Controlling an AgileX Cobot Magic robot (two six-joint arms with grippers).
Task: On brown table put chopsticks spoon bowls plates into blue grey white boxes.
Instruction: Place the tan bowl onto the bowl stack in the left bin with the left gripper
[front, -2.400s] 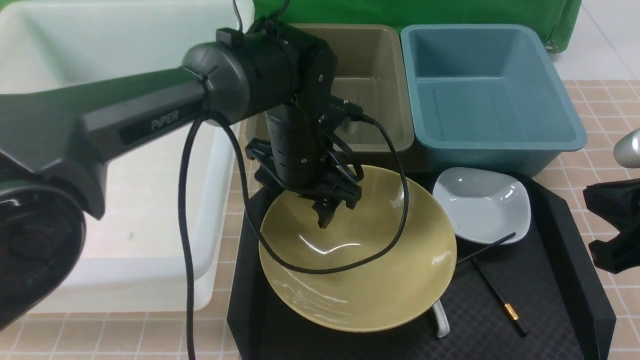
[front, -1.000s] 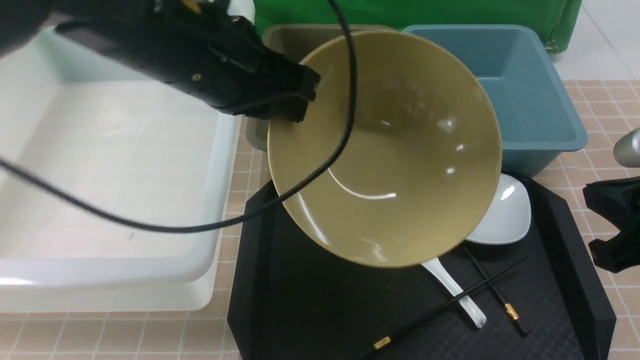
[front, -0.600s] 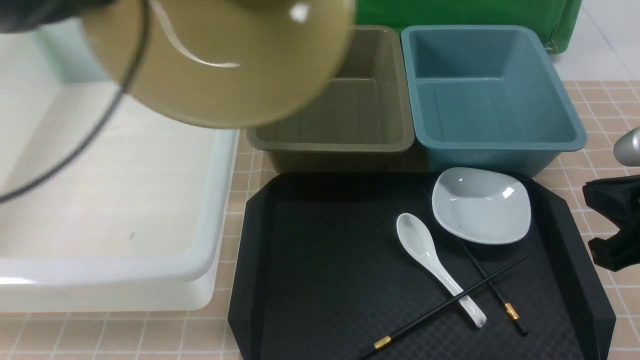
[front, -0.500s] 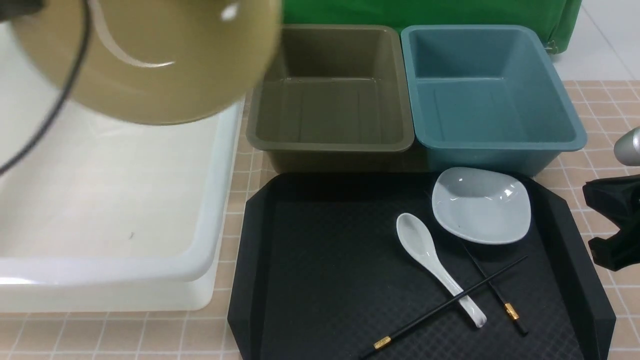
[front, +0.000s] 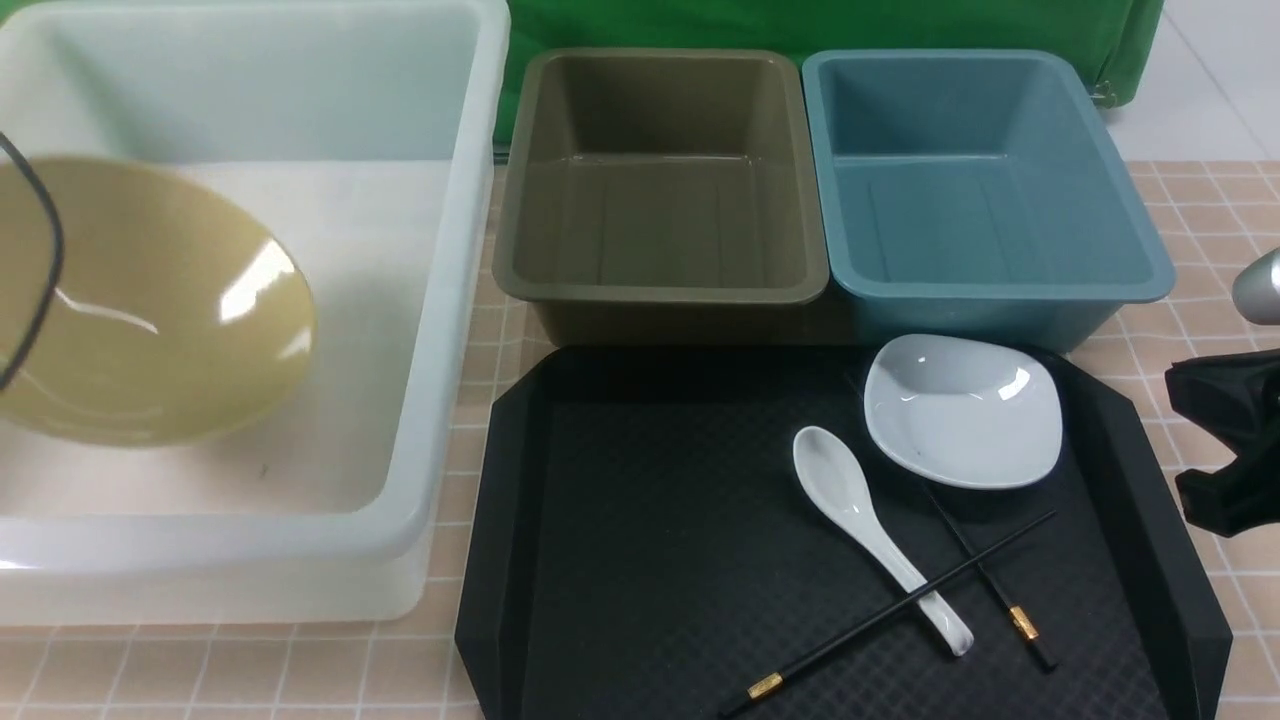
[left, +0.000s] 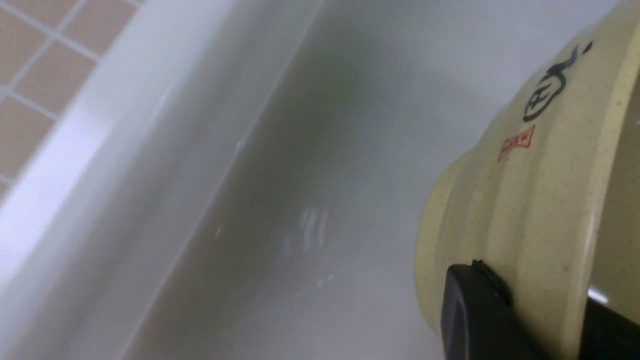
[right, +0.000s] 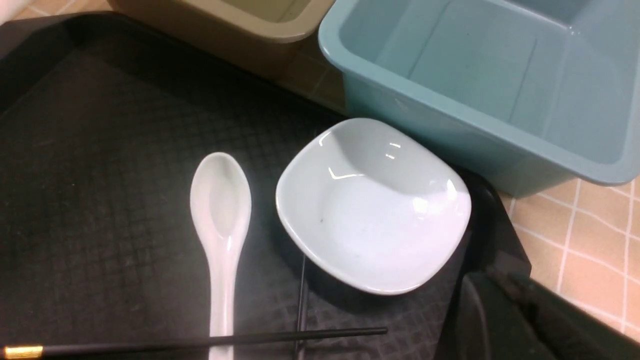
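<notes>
**Left hand and bowl.** My left hand (left: 542, 320) is clenched on the rim of the yellow-green bowl (left: 540, 175). One black finger (left: 475, 310) presses the speckled outer wall, and the other sits on the inner side. The outer wall bears a dark brushed character and a small red mark. In the front view the bowl lies at the left edge of the frame, tilted with its opening toward the camera. It is inside the walls of the white box (front: 440, 300), but I cannot tell whether it touches the box floor. A black cable (front: 45, 270) curves across the bowl's left part.

**Right hand.** My right hand (front: 1225, 440) shows at the right edge of the front frame, clenched, over the tiled counter (front: 1200, 200) just beside the black tray (front: 650, 560).

**Tray contents, right of centre.**
- The white plate (front: 960, 410) lies nearest the blue box (front: 1000, 290).
- The white spoon (front: 835, 480) lies just left of the plate, with its handle running toward the lower right.
- The two black chopsticks (front: 850, 634) are crossed, and the longer-showing one also lies over the spoon handle.

**Boxes.** The grey box (front: 660, 290) stands at top centre and the blue box at top right. They are side by side behind the tray.
</notes>
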